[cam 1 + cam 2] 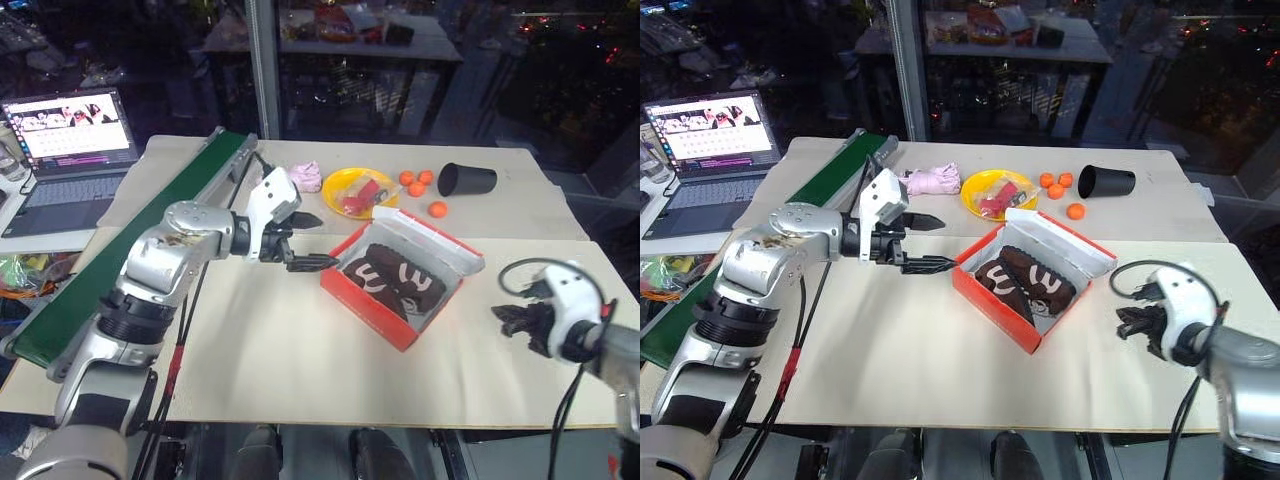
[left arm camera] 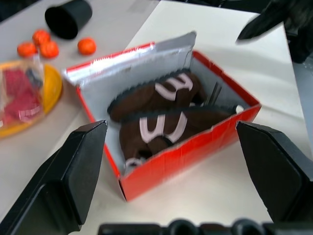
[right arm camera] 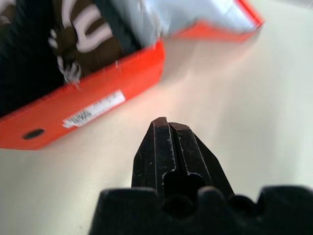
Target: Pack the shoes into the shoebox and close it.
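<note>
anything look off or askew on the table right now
Nothing is damaged or spilled. The black cup lies tipped on its side by four small orange balls, and the red-orange cardboard shoebox sits at an angle, lid open, with both dark brown shoes inside.

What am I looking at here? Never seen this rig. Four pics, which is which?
A two-armed humanoid robot at a table. Two pictures come from its head, looking down; the other two from cameras on its wrists. The left tool stands open beside the red shoebox and holds nothing. The right tool is shut and empty, off to the box's other side. Both brown shoes lie inside the box; its lid is open. Behind it are a yellow plate, four small oranges, a tipped black cup, a pink plush toy and a laptop.
</note>
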{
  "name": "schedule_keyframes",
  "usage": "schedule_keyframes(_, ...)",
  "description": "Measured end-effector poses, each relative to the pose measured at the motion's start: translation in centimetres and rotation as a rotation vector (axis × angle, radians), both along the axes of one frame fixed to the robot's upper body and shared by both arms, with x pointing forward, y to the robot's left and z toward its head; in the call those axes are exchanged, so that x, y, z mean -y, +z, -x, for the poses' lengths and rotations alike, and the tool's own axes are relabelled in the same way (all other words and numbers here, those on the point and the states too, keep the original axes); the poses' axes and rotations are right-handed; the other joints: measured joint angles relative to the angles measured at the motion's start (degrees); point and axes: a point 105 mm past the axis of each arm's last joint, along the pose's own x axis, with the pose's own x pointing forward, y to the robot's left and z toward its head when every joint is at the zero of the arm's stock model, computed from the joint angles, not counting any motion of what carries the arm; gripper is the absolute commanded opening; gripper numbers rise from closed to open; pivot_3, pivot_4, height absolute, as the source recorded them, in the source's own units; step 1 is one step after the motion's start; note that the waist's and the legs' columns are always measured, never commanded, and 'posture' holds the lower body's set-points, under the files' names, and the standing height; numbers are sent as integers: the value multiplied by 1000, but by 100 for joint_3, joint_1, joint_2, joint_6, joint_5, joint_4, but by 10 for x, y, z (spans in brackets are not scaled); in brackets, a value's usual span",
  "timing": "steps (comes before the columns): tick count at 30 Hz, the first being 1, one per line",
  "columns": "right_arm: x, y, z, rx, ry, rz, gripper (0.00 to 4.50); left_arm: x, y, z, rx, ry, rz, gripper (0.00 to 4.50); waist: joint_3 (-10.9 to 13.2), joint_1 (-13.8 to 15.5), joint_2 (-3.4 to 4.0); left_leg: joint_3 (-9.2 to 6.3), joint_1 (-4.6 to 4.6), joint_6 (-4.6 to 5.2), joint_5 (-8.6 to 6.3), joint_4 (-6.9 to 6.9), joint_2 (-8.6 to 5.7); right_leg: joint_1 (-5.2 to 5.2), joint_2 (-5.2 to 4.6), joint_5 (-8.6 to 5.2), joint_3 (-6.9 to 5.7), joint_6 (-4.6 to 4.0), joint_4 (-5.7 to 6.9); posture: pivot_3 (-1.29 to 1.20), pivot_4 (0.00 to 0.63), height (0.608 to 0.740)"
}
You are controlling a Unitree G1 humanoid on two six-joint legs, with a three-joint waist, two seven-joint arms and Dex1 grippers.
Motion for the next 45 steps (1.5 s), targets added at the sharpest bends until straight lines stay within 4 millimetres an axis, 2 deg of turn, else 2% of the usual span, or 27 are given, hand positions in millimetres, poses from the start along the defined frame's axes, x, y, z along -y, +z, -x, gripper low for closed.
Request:
schedule_keyframes(6,-6,-33,-39,73,41,132,40,-6,0,-2,-1,24,-22,4500,7,-86,13,3,15,19,15,-5,-1,5,0,11,4,-9,6,0,150,740)
schedule_keyframes(9,-13,-39,-52,92,89,186,40,-11,1,-3,2,50,-31,4500,8,-104,14,2,15,20,16,-13,0,0,3,10,6,-7,13,0,150,740)
schedule_keyframes(12,-21,-37,-65,131,138,229,40,-15,4,-1,9,69,-33,4500,8,-96,15,1,15,20,16,-21,-1,-2,4,6,6,-8,15,0,150,740)
schedule_keyframes(20,-23,-27,-88,217,136,309,40,-22,4,4,-2,112,-30,4500,9,-104,15,1,19,19,18,-18,-2,0,4,7,8,-8,20,0,150,740)
schedule_keyframes(27,-36,-36,-101,230,191,298,40,-20,8,8,4,111,-24,4500,9,-135,15,1,29,22,21,-20,0,4,7,8,12,-10,28,0,150,740)
schedule_keyframes(31,-45,-40,-102,228,233,270,40,-23,7,8,-4,133,-25,4500,9,-137,15,0,29,22,22,-21,0,3,8,8,12,-10,28,0,150,740)
schedule_keyframes(34,-62,-44,-99,213,268,156,40,-22,7,8,-1,136,-27,4500,9,-150,15,-1,29,22,22,-21,1,4,10,8,12,-10,29,0,150,740)
schedule_keyframes(37,-96,-54,-82,156,332,-36,40,-22,7,8,-2,137,-25,4500,9,-150,15,-3,32,22,22,-24,6,4,16,8,12,-11,35,0,150,740)
schedule_keyframes(39,-110,-59,-72,118,345,-118,40,-21,7,8,-2,137,-24,4500,9,-130,16,-2,31,22,22,-21,6,3,15,8,12,-11,37,0,150,740)
schedule_keyframes(45,-111,-62,-53,66,260,-242,40,-21,7,8,-3,137,-24,4500,9,-76,16,-1,30,21,22,-20,5,4,13,7,10,-13,35,0,150,740)
